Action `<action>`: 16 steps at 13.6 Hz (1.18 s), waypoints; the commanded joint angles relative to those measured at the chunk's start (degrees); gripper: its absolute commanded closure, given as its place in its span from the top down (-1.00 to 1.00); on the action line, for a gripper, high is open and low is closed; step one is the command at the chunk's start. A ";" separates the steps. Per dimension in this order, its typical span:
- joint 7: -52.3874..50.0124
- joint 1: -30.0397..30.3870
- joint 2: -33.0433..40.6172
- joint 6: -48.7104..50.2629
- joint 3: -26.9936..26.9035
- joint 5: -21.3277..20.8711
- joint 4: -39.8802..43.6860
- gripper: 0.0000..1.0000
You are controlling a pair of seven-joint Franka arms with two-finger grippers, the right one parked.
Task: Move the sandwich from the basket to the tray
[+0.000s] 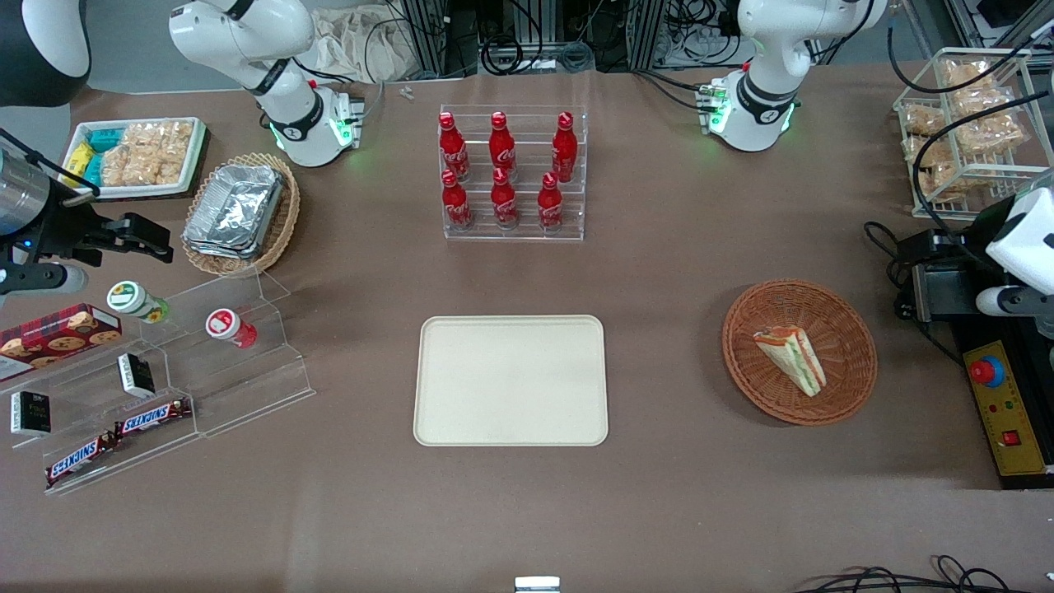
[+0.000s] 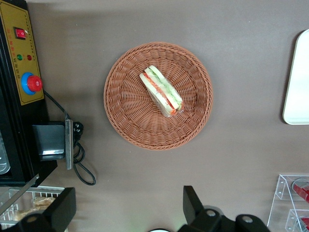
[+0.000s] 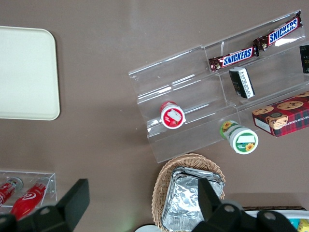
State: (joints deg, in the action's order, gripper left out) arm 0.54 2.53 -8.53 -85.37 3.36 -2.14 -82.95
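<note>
The sandwich (image 1: 790,359) (image 2: 161,91), a white wedge with green and orange-red layers, lies in the reddish-brown woven basket (image 1: 852,346) (image 2: 126,108). The cream tray (image 1: 510,380) (image 2: 298,77) lies flat and bare at mid-table, beside the basket toward the parked arm's end. My left gripper (image 2: 129,207) hangs high above the table, open with nothing between its fingers. It is well apart from the basket and farther from the front camera than it. In the front view the black gripper shows beside the arm's white wrist (image 1: 1021,243), at the working arm's end.
A black and yellow control box (image 1: 1003,408) (image 2: 21,63) with a red button and a looped cable (image 2: 79,162) lies beside the basket. A clear rack of cola bottles (image 1: 512,175) stands farther from the front camera than the tray. A wire rack of snacks (image 1: 972,123) stands nearby.
</note>
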 commanded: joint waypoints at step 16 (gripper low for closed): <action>-0.01 -1.04 -3.51 1.88 1.82 -0.59 -0.54 0.99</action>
State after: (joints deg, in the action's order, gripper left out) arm 0.61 1.71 -11.83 -84.99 4.72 -2.15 -83.06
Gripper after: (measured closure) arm 0.004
